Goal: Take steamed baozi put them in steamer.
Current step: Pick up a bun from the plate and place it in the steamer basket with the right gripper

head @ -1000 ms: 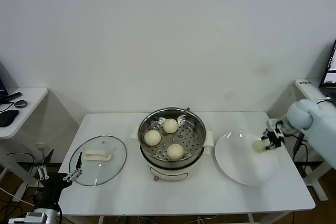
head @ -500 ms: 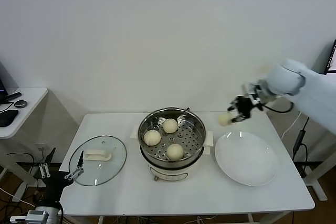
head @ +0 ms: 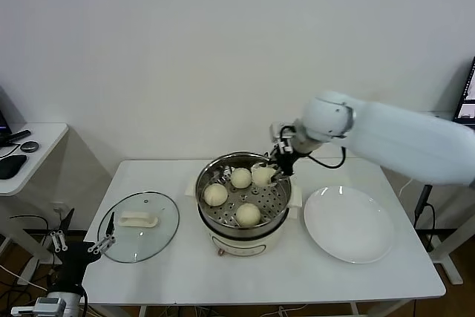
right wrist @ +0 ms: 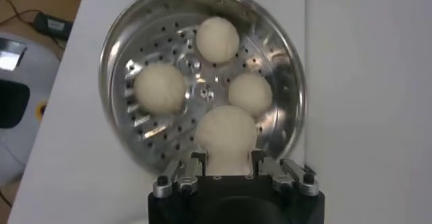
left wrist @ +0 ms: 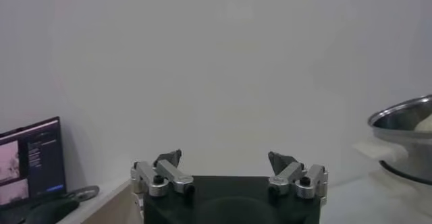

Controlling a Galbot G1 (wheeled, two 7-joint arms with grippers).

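Note:
The steamer (head: pixel 199 187) stands mid-table, a shiny steel pot on a white base. Three steamed baozi lie on its perforated tray (right wrist: pixel 135 43): one at the left (head: pixel 215 194), one at the back (head: pixel 240 177), one at the front (head: pixel 248 214). My right gripper (head: pixel 276 167) hangs over the pot's back right rim, shut on another baozi (head: pixel 263 175). In the right wrist view this baozi (right wrist: pixel 226 132) sits between the fingers, above the tray, beside the loose ones. My left gripper (head: pixel 79 243) is parked low, off the table's left front corner, open and holding nothing (left wrist: pixel 226 164).
A round glass lid (head: pixel 139 226) with a cream handle lies on the table left of the steamer. A flat white plate (head: pixel 347 223) with nothing on it sits to the right. A side desk (head: pixel 30 154) stands at far left.
My right gripper has carried the baozi up off the plate and leftward to above the steamer's back right. The left arm has barely moved.

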